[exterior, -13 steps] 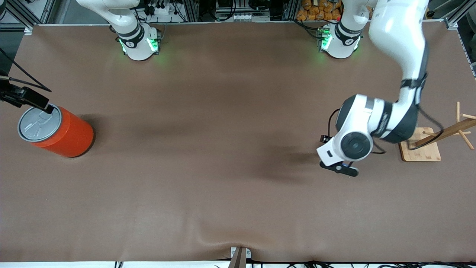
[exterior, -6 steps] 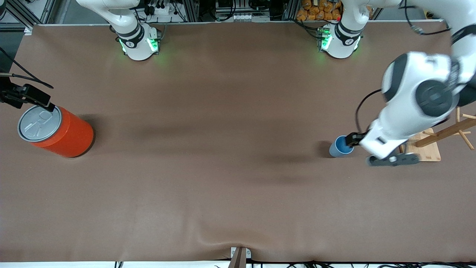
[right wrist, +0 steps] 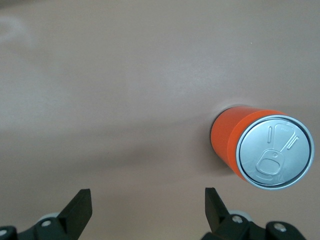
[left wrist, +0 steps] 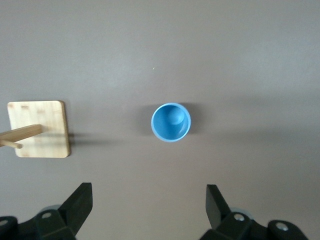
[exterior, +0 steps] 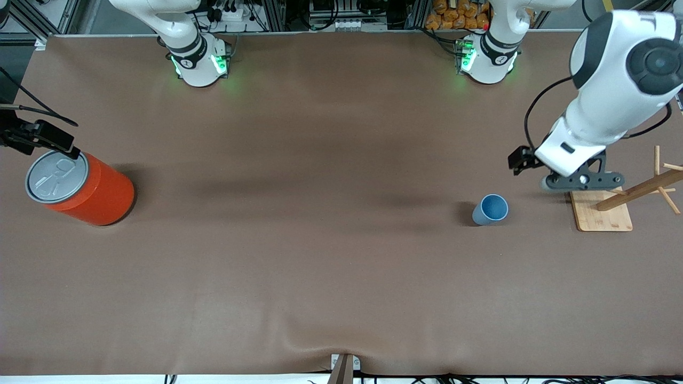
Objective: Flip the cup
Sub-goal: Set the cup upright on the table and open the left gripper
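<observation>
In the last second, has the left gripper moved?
Yes. The left gripper, open, has left the cup and now hangs over bare table, nearer the left arm's end of the table.

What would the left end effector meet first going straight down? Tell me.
Probably bare table, beside the cup. The open left end effector points down, its line missing the cup and the wooden stand.

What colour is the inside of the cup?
Blue, somewhat deeper than its light-blue outside; the cup shows this best in the left wrist view.
</observation>
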